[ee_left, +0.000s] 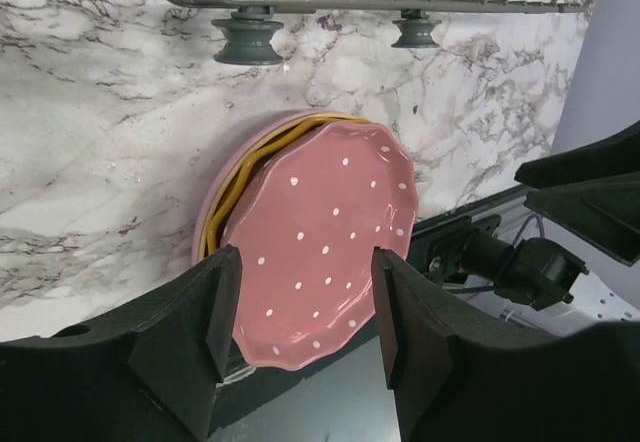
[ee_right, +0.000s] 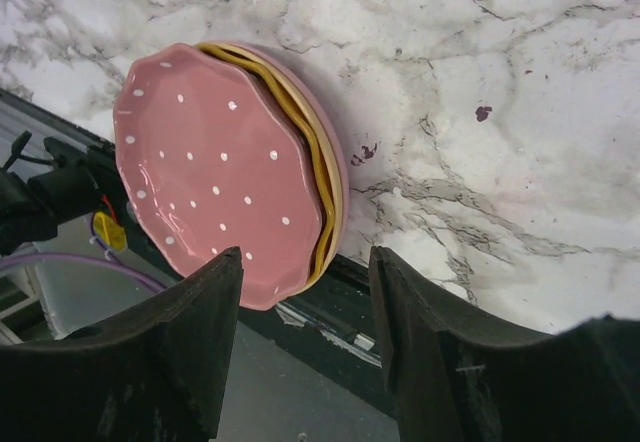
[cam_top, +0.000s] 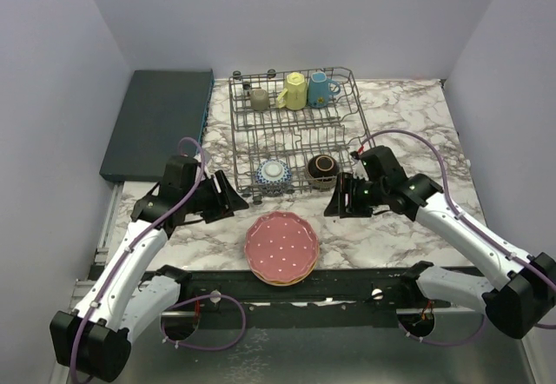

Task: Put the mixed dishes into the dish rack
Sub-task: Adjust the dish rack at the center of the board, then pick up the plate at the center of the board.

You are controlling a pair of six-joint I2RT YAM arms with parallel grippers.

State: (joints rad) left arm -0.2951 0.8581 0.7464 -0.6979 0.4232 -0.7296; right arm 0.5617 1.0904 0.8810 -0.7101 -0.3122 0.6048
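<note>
A stack of dotted plates, pink one (cam_top: 281, 245) on top, lies at the table's near edge, in front of the grey wire dish rack (cam_top: 300, 132). The rack holds an olive-grey mug (cam_top: 259, 99), a yellow mug (cam_top: 294, 90) and a blue mug (cam_top: 321, 89) at the back, and a blue patterned bowl (cam_top: 274, 174) and a brown bowl (cam_top: 322, 168) at the front. My left gripper (cam_top: 236, 198) hovers open to the stack's left, above the pink plate (ee_left: 325, 239). My right gripper (cam_top: 334, 203) hovers open to the stack's right; the pink plate (ee_right: 215, 172) lies past its fingers. Neither holds anything.
A flat dark teal slab (cam_top: 161, 122) lies left of the rack. The rack's round feet (ee_left: 247, 40) stand on the marble top. A black rail (cam_top: 347, 284) with cables runs along the near edge under the plates. White walls close in on three sides.
</note>
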